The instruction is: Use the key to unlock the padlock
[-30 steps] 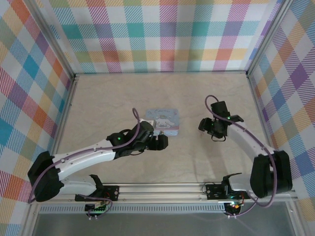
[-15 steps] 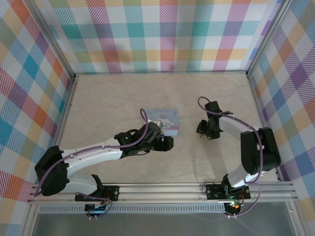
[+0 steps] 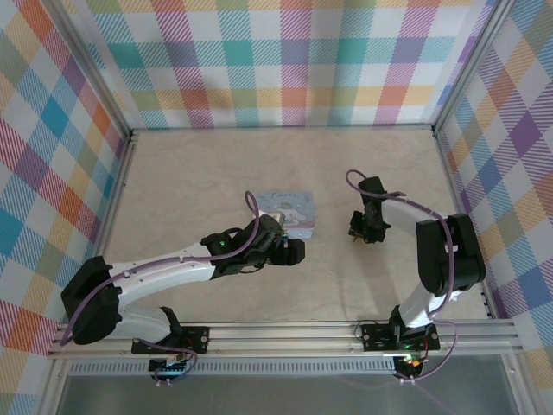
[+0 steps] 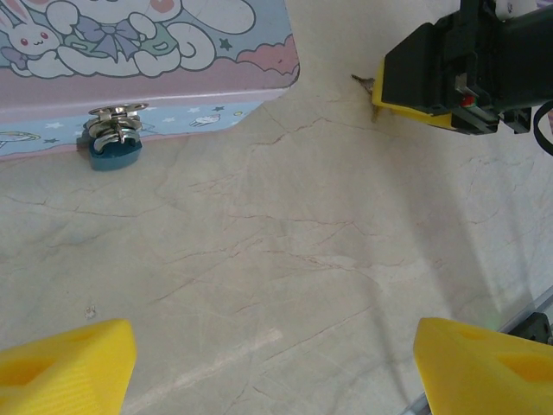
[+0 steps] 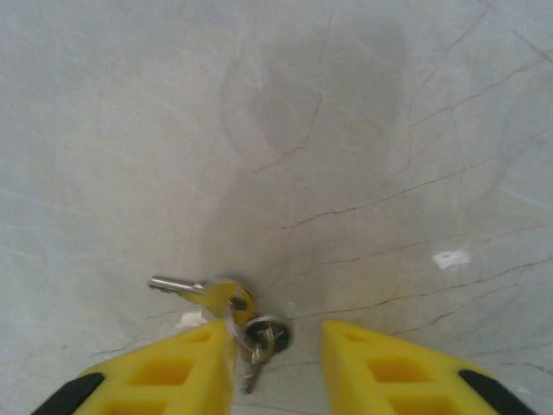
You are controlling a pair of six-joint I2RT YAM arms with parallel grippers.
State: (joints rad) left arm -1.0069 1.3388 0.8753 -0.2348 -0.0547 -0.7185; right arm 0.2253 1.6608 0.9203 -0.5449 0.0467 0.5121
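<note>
The right gripper (image 5: 276, 372) is set low over the table (image 4: 302, 242) with its fingers drawn partly together, and a gap is seen between them. The key (image 5: 203, 290) lies flat just outside that gap, its head against the left finger, and its ring (image 5: 262, 332) is clear of the right finger. No firm hold is shown. The left gripper (image 4: 275, 367) is held wide open with nothing in it, near the tin (image 4: 173, 69). The padlock (image 4: 112, 149) is hooked on the tin's clasp at the front edge and rests on the table, well apart from the key.

Several slips can be expected. The thin key may be pushed along the table rather than lifted, since it lies flat. If the ring is pinched instead of the key, the key will dangle and cannot be aimed. The padlock may swing on its clasp, or the tin may slide, if neither is steadied.

Counted: two arms, two grippers, one tin, one padlock, one ring. One key is plain, and a second small metal piece on the ring may be another.
</note>
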